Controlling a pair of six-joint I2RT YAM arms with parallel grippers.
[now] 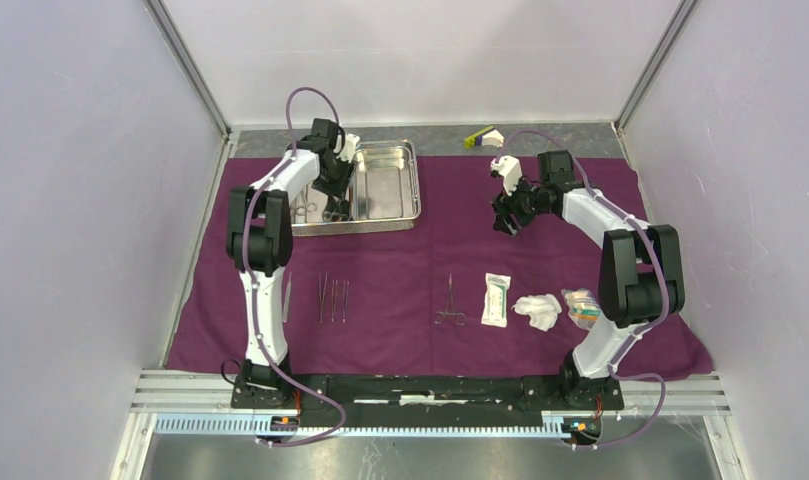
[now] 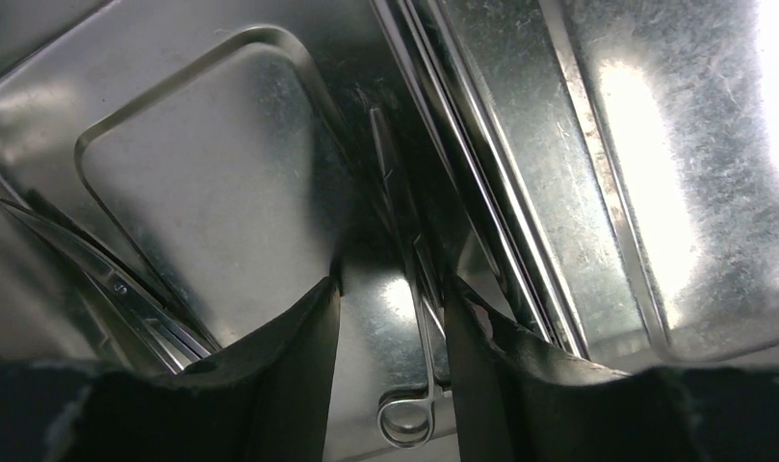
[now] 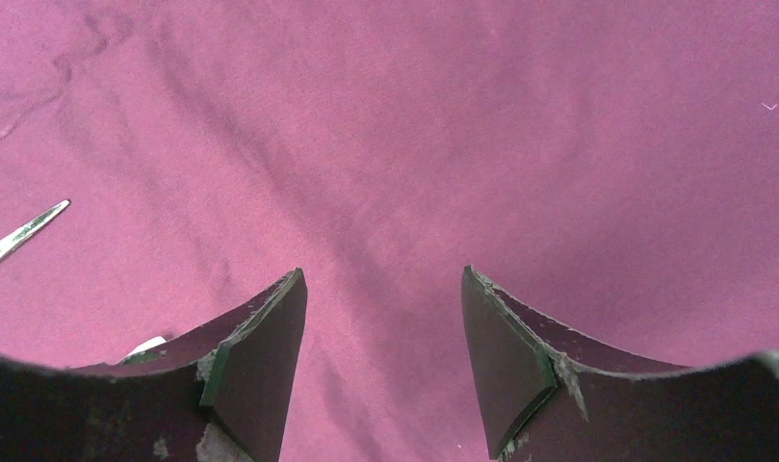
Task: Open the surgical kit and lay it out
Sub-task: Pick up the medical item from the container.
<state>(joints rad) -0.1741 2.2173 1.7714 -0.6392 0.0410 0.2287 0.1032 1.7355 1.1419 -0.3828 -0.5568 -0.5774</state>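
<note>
We log the purple cloth [image 1: 410, 262] stopping short of the tabletop's far edge, with the steel tray [image 1: 417, 182] at its far-left corner. The left gripper [image 2: 393, 289] is down in the tray's left compartment. Its jaws are spread astride the tray forceps [image 2: 402, 236] beside the divider ridge, so side room is tight. The right gripper [image 3: 383, 281] hangs over bare cloth right of the tray, jaws spread and empty. Along the near edge lie tweezers [image 1: 332, 298], laid-out forceps [image 1: 449, 306], white packet [image 1: 496, 299], gauze [image 1: 537, 311] and clear packet [image 1: 581, 307], all spaced apart.

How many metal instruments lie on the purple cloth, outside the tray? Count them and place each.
5. One tweezers beside the left arm, three slim instruments side by side right of it, ring-handled forceps left of the white packet. The arm may hide more.
</note>
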